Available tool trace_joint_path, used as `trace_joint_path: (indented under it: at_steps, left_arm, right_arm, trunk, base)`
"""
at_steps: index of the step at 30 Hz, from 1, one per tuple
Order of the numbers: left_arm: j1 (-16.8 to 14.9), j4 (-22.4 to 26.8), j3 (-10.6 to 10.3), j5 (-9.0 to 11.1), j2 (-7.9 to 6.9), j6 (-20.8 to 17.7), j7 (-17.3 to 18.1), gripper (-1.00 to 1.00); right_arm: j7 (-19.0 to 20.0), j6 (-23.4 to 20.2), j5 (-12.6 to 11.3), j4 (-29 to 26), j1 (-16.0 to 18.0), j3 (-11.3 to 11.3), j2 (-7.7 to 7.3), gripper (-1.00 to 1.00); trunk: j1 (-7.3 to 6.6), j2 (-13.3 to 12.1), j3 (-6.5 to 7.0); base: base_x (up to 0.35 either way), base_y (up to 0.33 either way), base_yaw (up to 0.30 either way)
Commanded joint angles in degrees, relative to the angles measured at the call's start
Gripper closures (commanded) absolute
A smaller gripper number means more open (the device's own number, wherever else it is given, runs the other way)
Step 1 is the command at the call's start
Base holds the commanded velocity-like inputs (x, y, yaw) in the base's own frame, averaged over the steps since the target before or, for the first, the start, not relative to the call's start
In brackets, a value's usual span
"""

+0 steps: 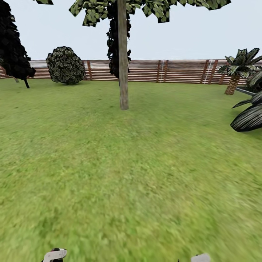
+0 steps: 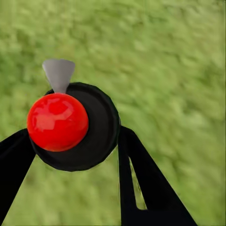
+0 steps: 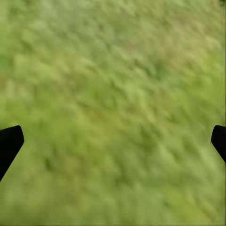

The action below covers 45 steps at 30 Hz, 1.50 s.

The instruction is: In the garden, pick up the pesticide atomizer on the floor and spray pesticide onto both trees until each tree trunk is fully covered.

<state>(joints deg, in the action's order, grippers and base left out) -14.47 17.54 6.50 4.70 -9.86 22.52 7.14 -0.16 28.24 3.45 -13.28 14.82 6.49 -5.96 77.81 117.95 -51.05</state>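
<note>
In the left wrist view the pesticide atomizer (image 2: 96, 129) shows from above: a round black body, a shiny red ball cap (image 2: 57, 121) and a grey nozzle (image 2: 59, 73). My left gripper (image 2: 70, 148) is shut on it, one black finger on either side, above the grass. My right gripper (image 3: 113, 141) is open over bare grass, its black fingertips (image 3: 9, 141) far apart and holding nothing. Ahead in the head view stands a tree with a straight grey-brown trunk (image 1: 123, 72) on the lawn (image 1: 109, 163); its leafy crown (image 1: 156, 7) is cut off by the picture's top.
A brown slatted fence (image 1: 182, 71) closes the lawn at the back. A round bush (image 1: 66, 65) and a dark column-shaped tree (image 1: 12, 47) stand far left. A scaly palm (image 1: 234, 72) and dark striped leaves (image 1: 249, 118) are at the right.
</note>
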Motion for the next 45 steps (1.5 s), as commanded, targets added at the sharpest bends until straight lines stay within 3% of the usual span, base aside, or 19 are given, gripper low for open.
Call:
trace_joint_path:
  at_steps: [1, 45]
  left_arm:
    - [-0.04, -0.05, 0.27, 0.5, 0.01, 0.09, 0.6, 1.0]
    - [-0.04, -0.05, 0.27, 0.49, 0.01, 0.07, 0.6, 1.0]
  right_arm:
    - [-0.02, 0.15, 0.33, 0.04, 0.03, 0.01, -0.02, -1.0]
    - [-0.02, 0.15, 0.33, 0.01, 0.03, 0.01, -0.02, -1.0]
  trunk:
    - [0.03, 0.02, -0.05]
    - [0.03, 0.02, -0.05]
  base:
    - [0.338, -0.071, 0.0]
    - [0.338, -0.071, 0.0]
